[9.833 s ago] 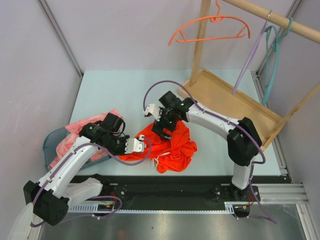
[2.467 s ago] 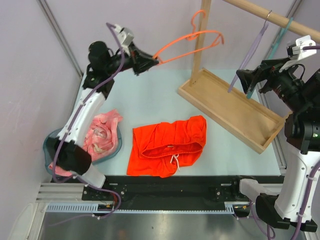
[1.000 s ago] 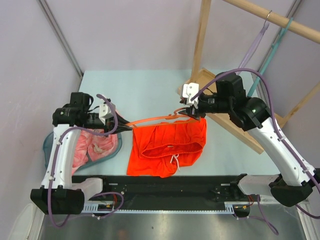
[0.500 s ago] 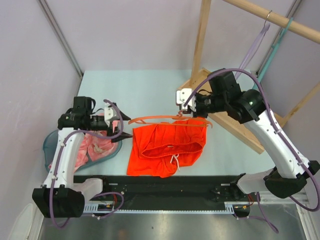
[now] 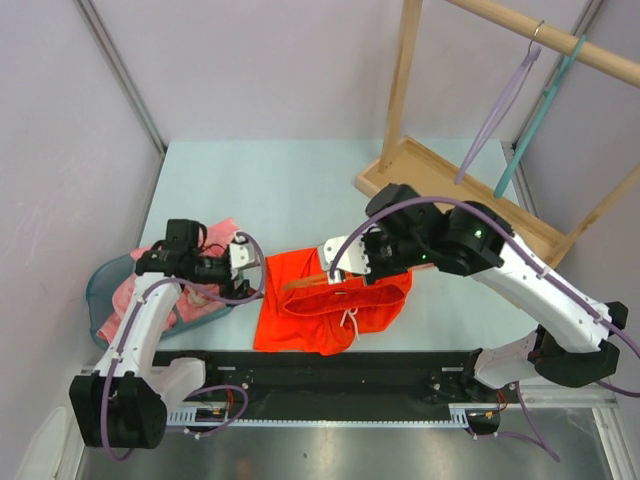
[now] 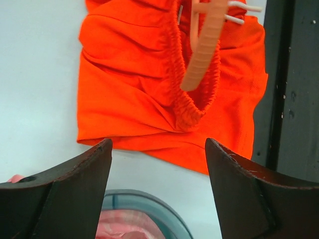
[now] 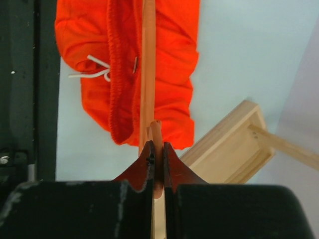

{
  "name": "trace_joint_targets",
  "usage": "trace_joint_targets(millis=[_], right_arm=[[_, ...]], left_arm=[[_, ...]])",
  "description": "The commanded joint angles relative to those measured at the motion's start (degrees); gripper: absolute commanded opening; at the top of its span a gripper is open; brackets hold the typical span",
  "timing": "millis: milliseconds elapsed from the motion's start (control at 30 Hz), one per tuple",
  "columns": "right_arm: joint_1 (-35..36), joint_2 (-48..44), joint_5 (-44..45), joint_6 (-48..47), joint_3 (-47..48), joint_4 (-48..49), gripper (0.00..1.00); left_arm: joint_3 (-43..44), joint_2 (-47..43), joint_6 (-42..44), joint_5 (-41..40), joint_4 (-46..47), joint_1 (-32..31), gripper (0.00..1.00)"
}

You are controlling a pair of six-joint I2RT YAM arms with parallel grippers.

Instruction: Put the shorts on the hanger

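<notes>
The orange-red shorts (image 5: 330, 305) lie flat on the table near the front edge, waistband (image 6: 179, 74) open and white drawstring (image 7: 94, 67) toward the rail. My right gripper (image 5: 328, 270) is shut on the thin orange hanger (image 7: 148, 74), holding it well above the waistband. One hanger end (image 6: 204, 50) hovers above the shorts. My left gripper (image 5: 250, 268) is open and holds nothing, just left of the shorts, above the basin's edge. The hanger's hook is hidden.
A blue-grey basin (image 5: 105, 290) holding a pale pink garment (image 5: 200, 295) sits at the left. A wooden rack tray (image 5: 470, 200) stands at the back right, with a lilac hanger (image 5: 495, 110) and a teal hanger (image 5: 535, 115) on its rod. A black rail (image 5: 400, 370) runs along the near edge.
My left gripper has opened and released the hanger. My right gripper has shut on the hanger and holds it well above the shorts' waistband.
</notes>
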Motion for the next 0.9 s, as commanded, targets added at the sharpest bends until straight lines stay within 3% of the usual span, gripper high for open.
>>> trace_joint_targets(millis=[0,300,567,867], right_arm=[[2.3,-0.1,7.7,8.2,-2.5,-10.7,0.00],[5.6,-2.0,9.7,13.6,-9.2,-10.8,0.00],[5.9,0.2,11.2,14.8,-9.7,-10.5,0.00],[5.9,1.8,11.1,15.6,-10.4,-8.7,0.00]], left_arm=[[-2.5,-2.6,2.5,-3.4,2.2,-3.6,0.78],[-8.7,-3.5,-5.7,-11.0,12.9,-17.4,0.75],[-11.5,-1.1,-8.6,-15.2,17.0,-23.1,0.73],[-13.9,1.4,-10.7,-18.6,22.5,-24.9,0.52]])
